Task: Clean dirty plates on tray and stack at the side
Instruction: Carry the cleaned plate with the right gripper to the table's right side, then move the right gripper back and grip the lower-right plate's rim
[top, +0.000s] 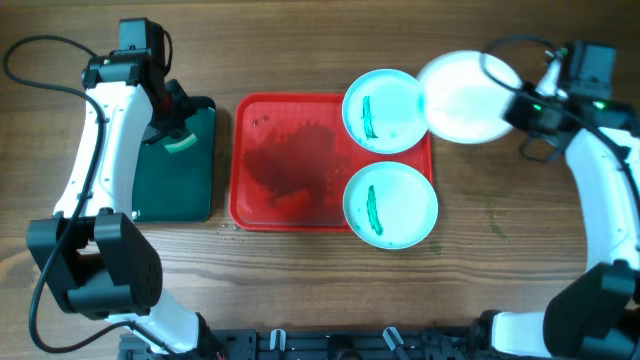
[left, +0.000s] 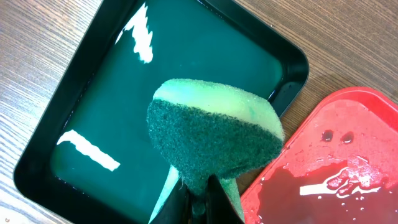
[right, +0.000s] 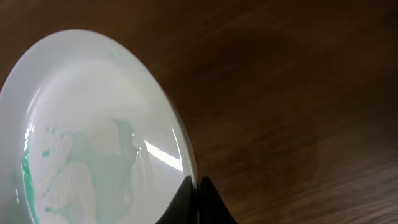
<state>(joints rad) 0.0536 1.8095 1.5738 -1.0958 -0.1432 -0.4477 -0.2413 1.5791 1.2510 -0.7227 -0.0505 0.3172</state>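
while pinched in right tool (right: 196, 198), white plate (right: 93, 124) beside tray (top: 290, 160)

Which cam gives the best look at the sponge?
Left wrist: the sponge fills the lower middle of the frame, dark scouring face toward the camera, pinched by the left gripper above the dark green tray. Overhead shows only a pale sliver of it beside the arm. Right wrist does not show it.
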